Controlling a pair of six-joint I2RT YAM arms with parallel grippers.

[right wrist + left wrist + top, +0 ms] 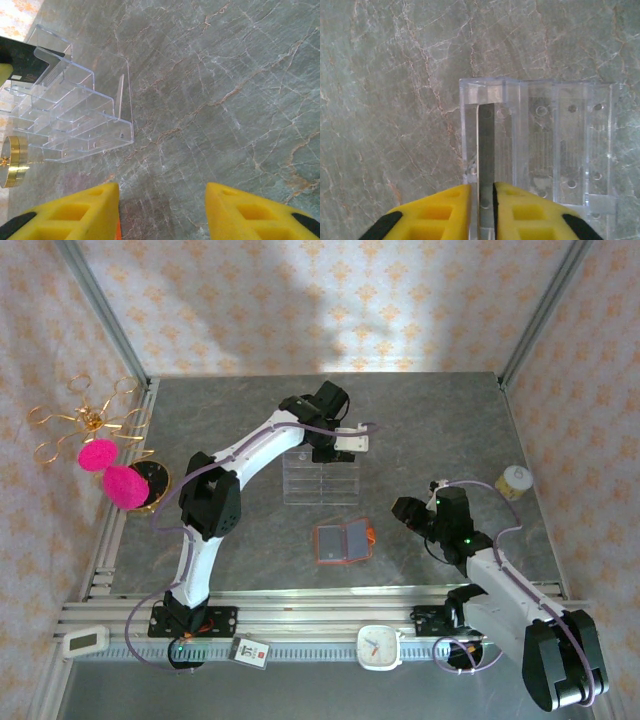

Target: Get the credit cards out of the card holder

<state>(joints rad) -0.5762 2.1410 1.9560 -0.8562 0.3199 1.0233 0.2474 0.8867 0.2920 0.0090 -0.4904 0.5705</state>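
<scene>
The orange card holder (343, 542) lies open on the table, grey-blue lining up; a sliver of it shows by my right gripper's left finger (118, 231). I cannot tell whether a card sits in its slots. A black credit card (486, 145) stands on edge in an end compartment of the clear tray (560, 150); from the right wrist it shows as a dark rectangle (25, 60). My left gripper (481, 187) straddles this card, jaws narrowly apart, with a thin gap on the left side. My right gripper (162, 187) hangs open over bare table just right of the holder (408, 512).
The clear tray (320, 478) sits behind the card holder. A small yellow-lidded jar (514, 480) stands at the right. Pink pompoms (110, 475) and a gold wire stand (85, 420) crowd the left edge. A white clock (380, 645) rests on the near rail.
</scene>
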